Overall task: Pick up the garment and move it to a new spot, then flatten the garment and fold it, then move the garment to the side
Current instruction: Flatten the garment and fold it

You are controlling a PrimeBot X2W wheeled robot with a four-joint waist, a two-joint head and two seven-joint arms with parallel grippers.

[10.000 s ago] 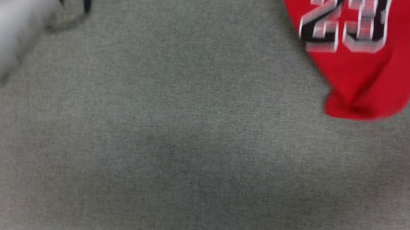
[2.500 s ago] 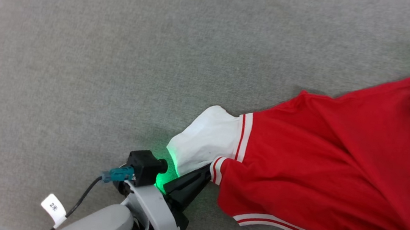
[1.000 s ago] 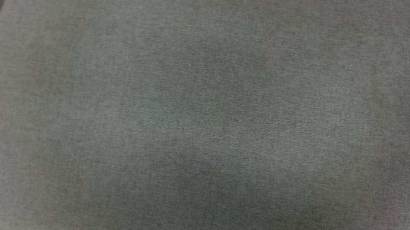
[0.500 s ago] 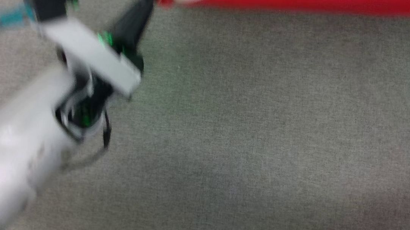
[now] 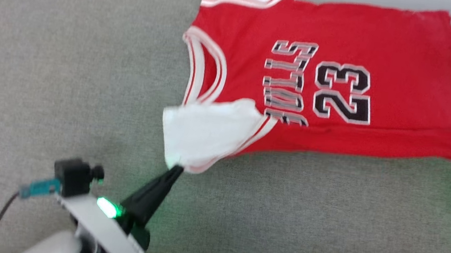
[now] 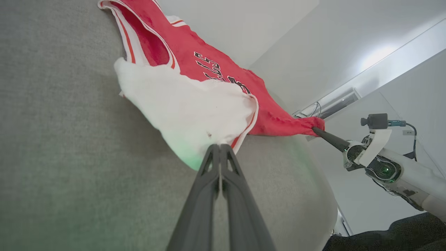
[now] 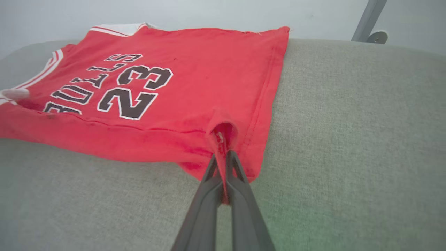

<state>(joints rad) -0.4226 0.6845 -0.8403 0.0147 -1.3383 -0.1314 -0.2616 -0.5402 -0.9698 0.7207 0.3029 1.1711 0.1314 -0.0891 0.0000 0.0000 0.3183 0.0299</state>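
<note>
Two and a half seconds ago only a red and white edge of the jersey showed. The red jersey (image 5: pixel 406 40) now lies spread on the grey fabric surface (image 5: pixel 68 64), lettering up: "BULLS 23" in black and white. The left pincer (image 5: pixel 177 168) is pressed together on the edge of the white sleeve (image 5: pixel 208 135). The right pincer (image 7: pixel 223 155) pinches the red hem corner.

— What kind of place are you working in?
— A bare test room or lab, I'd say, not a home. Under me is a padded top (image 5: pixel 48 61) covered in grey cloth, corners rounded. Plain white walls (image 7: pixel 174 14) beyond it, a metal stand leg (image 7: pixel 366 17) behind, loose cables (image 6: pixel 316 107) along the wall.
</note>
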